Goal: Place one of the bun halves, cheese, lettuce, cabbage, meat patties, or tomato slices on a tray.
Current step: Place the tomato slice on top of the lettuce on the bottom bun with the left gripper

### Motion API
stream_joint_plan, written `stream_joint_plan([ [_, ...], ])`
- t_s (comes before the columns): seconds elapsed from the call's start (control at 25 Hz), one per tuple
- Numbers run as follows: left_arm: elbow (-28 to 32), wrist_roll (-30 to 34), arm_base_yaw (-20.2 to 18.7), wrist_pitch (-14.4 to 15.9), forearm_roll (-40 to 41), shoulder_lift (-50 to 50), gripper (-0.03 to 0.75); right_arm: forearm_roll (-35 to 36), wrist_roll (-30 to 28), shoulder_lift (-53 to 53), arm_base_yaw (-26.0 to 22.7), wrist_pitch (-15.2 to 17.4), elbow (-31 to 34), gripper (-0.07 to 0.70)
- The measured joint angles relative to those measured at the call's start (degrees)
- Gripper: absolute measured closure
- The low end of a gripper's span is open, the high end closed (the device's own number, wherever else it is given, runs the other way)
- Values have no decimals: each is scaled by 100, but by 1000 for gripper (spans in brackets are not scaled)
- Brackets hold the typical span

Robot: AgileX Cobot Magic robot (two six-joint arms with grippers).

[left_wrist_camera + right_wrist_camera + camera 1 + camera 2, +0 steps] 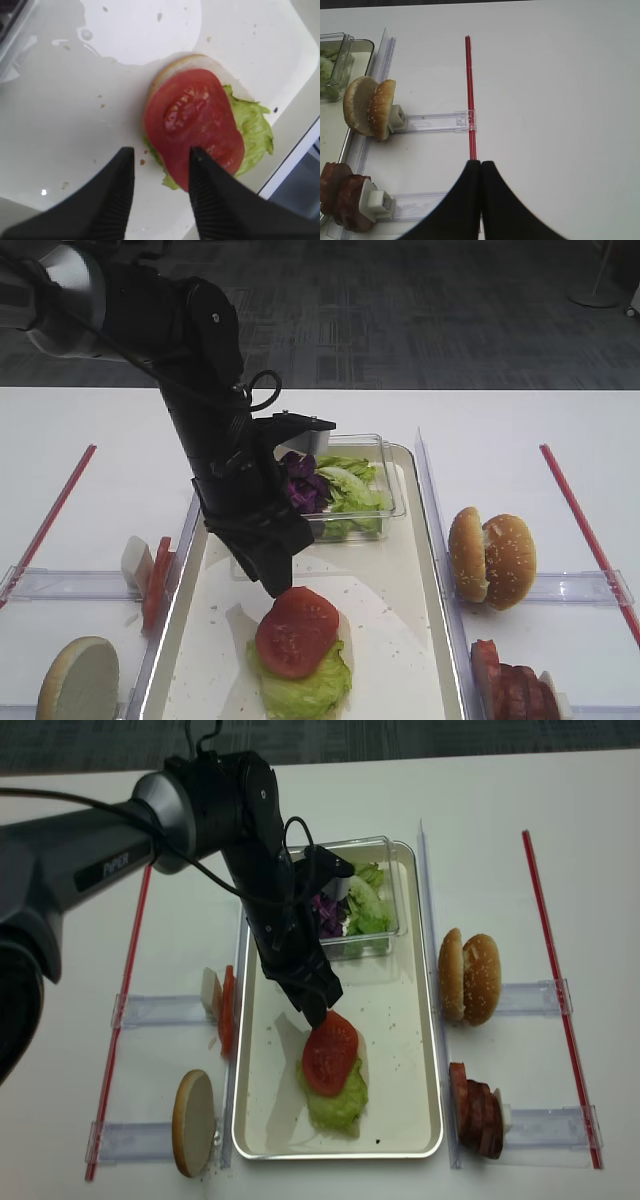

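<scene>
- Exterior high view: the left gripper [281,582] hangs just over the far edge of two overlapping tomato slices [297,631], which lie on a lettuce leaf [302,688] in the tray [425,640]. A clear box [385,480] at the tray's far end holds more green leaves and purple cabbage [300,483]. Right of the tray two bun halves [491,555] stand on edge in a clear rack; left of it, one more bun half [78,680] and upright red slices [157,578]. Two red strips lie on the bench [500,420], one at each side.
- Right wrist view: the right gripper [480,167] has its jaws partly open with nothing between them, over a red strip [469,90]. The two bun halves [370,107] and a stack of meat patties [342,197] sit in racks at the left.
- Left wrist view: the jaws stand spread, holding nothing; one tip overlaps the tomato slices' edge, whether touching I cannot tell. A pale bun face [182,64] shows under them, lettuce [252,130] beside.
- Realsense view: one stack in the tray [425,1050]; the patties [478,1112] number about four.
</scene>
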Motion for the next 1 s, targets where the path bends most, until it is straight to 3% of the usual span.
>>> stream_joint_plan([
  [1.0,0,-1392,-34,64,1771,-470,471,0,0,0,0,0,0,267],
])
